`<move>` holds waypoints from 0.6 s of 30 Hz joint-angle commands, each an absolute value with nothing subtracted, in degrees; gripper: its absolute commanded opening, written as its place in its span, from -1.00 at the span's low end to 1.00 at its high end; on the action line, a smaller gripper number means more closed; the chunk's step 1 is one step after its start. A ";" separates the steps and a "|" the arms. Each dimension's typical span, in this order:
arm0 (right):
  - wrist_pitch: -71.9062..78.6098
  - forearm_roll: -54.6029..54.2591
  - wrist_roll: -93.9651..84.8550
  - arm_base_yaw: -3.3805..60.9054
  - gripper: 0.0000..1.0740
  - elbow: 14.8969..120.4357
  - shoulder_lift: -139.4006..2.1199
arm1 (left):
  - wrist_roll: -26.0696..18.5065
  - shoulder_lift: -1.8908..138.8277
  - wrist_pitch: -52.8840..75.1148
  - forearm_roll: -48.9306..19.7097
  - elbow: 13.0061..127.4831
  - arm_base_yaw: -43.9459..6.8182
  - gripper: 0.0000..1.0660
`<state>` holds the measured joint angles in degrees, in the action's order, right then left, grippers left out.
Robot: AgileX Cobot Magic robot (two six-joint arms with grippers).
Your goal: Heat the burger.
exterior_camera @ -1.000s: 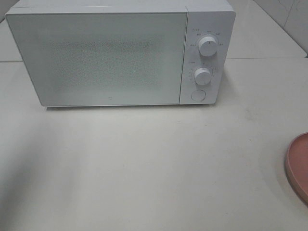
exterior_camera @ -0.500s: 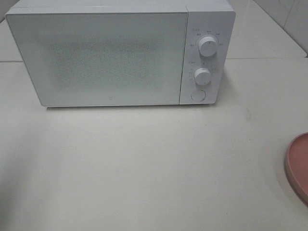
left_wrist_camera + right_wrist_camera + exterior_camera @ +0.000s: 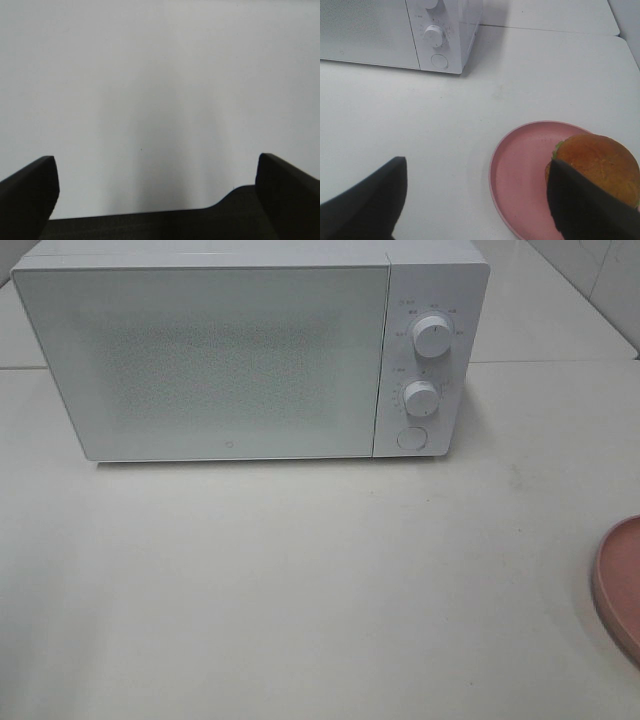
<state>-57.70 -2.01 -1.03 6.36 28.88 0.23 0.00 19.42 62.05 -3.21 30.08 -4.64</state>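
Burger (image 3: 600, 167) sits on your pink plate (image 3: 520, 175); both your left gripper (image 3: 155, 190) and right gripper (image 3: 477, 200) gape wide, holding nothing.

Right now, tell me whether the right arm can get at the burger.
Probably yes. The right claw is open and empty, the burger sits uncovered on the pink plate just beside one finger, and nothing lies between them.

Microwave (image 3: 230, 355) sits at the back of the desk (image 3: 300, 590), its knobs (image 3: 430, 337) on the right; plate (image 3: 520, 175) lies front-right, burger (image 3: 600, 160) on it.
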 commanded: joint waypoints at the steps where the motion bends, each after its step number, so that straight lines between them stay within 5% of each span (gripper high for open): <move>1: -57.12 -2.23 -1.20 6.02 0.41 28.71 1.78 | 0.00 12.49 61.31 -3.38 29.62 -4.53 0.89; 13: -57.12 -2.23 -1.15 6.02 0.41 28.71 1.78 | 0.00 1.38 61.31 -3.72 29.62 -4.53 0.89; 18: -57.12 -2.23 -0.86 6.02 0.41 28.71 1.78 | -0.29 -1.72 61.31 -3.95 29.62 -0.69 0.89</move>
